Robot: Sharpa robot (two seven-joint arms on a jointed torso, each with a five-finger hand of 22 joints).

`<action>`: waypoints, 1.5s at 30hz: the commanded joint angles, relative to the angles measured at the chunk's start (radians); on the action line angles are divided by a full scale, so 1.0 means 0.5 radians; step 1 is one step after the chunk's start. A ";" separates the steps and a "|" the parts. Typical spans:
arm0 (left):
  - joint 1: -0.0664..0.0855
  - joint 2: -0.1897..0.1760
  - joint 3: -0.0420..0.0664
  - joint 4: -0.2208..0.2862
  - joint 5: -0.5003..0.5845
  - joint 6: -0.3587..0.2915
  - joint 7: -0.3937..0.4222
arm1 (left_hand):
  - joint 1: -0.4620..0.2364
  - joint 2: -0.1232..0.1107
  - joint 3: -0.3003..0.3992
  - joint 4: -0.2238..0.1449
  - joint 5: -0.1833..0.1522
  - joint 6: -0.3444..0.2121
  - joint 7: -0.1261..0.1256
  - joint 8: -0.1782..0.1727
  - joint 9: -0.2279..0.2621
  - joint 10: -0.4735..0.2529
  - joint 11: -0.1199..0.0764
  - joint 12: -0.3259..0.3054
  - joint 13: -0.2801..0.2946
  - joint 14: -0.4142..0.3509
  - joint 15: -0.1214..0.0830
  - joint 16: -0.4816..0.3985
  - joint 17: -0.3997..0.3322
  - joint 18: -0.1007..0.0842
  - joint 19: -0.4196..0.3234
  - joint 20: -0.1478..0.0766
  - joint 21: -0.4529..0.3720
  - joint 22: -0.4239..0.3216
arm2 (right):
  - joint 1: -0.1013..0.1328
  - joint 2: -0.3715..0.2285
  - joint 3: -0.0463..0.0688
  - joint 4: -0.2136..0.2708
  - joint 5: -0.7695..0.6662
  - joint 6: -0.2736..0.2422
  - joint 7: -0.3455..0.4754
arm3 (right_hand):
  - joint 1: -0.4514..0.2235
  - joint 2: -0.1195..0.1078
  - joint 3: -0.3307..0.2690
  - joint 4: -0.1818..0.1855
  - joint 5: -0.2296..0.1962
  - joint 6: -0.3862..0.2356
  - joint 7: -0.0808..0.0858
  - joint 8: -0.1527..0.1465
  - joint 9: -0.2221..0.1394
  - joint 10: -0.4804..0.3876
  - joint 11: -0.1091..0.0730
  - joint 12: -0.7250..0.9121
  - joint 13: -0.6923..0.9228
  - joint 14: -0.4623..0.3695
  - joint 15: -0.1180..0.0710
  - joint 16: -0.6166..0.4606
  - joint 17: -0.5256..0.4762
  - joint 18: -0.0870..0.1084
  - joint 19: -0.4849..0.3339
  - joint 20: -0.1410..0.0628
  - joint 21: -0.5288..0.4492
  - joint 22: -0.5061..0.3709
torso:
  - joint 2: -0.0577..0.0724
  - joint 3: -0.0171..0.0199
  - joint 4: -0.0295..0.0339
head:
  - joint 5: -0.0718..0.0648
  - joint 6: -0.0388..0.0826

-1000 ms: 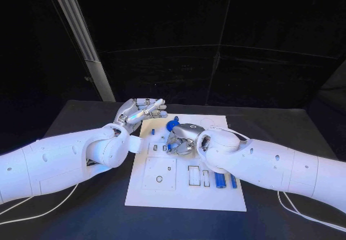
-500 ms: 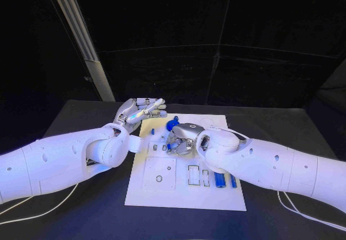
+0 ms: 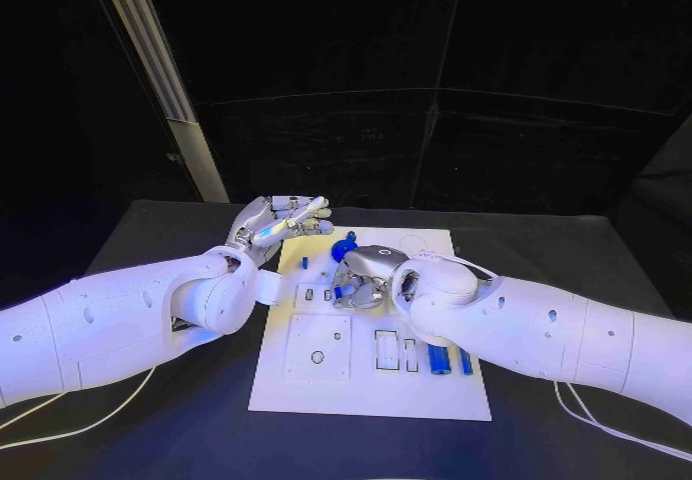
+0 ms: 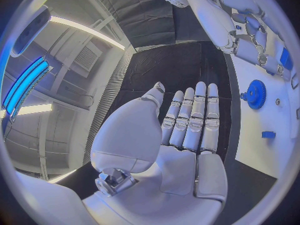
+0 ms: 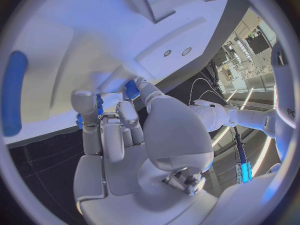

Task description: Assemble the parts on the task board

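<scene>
The white task board [image 3: 361,395] lies in the middle of the black table. My right hand [image 3: 364,275] is bent down over the board's middle, and its fingertips pinch a small blue part [image 5: 131,90] above the board [image 5: 75,40]. A blue gear [image 3: 346,250] stands just beyond that hand. My left hand [image 3: 281,222] hangs above the board's far left corner, flat and holding nothing [image 4: 187,120]. From its wrist I see the gear [image 4: 255,94] and a small blue peg [image 4: 269,134] on the board.
Two long blue parts [image 3: 438,360] lie side by side at the board's near right, next to empty rectangular slots [image 3: 387,350]. A small blue peg [image 3: 304,263] stands near the left edge. A long blue part [image 5: 14,92] lies on the board beside the right hand.
The right hand's fingers have stayed in place above the board with the blue part. The left hand has stayed where it was.
</scene>
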 commanded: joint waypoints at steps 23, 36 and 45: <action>0.003 0.003 0.001 -0.006 -0.003 0.032 0.007 | -0.005 0.022 -0.003 -0.012 0.006 0.005 0.003 -0.012 -0.001 0.008 0.009 -0.011 -0.001 0.011 0.000 -0.010 0.002 0.029 0.013 0.000 -0.005 -0.002 | -0.014 -0.026 -0.012 0.020 -0.018 -0.199 -0.020 | -0.080 -0.098 -0.173 0.115 0.030 -0.131 0.027 -0.046 -0.020 -0.150 0.029 -0.128 -0.155 0.170 0.039 -0.018 0.367 -0.014 -0.023 0.025 -0.039 -0.040 | 0.000 0.0009 0.000 | -0.002 -0.003; 0.005 -0.013 0.001 -0.048 -0.147 0.045 -0.133 | -0.040 0.020 -0.022 -0.001 0.011 0.129 -0.082 -0.001 0.008 0.287 -0.106 0.060 0.040 0.521 -0.156 0.236 0.189 0.030 0.377 -0.149 0.185 0.068 | 0.014 -0.248 -0.009 0.203 0.510 -0.364 0.670 | -0.014 -0.056 -0.283 0.189 0.056 -0.204 0.046 -0.045 -0.017 -0.225 0.048 -0.167 -0.221 0.113 0.054 -0.134 0.160 0.030 -0.162 0.042 -0.201 -0.314 | -0.008 -0.0006 -0.001 | 0.009 0.004; 0.100 -0.039 0.002 -0.134 -0.729 0.363 -0.858 | -0.193 -0.033 -0.185 0.122 0.008 0.332 -0.258 0.058 0.058 0.766 -0.300 0.402 0.336 1.035 -0.372 2.312 2.281 -0.013 0.953 -0.384 0.951 0.636 | 0.185 -0.570 -0.005 0.344 1.329 -0.017 0.852 | 0.146 0.031 -0.348 0.165 0.059 -0.158 0.024 0.042 -0.009 -0.540 0.022 -0.583 -0.684 -0.117 0.033 -0.736 -0.612 0.077 -0.357 0.026 -0.574 -0.731 | -0.028 0.0065 -0.018 | 0.031 0.004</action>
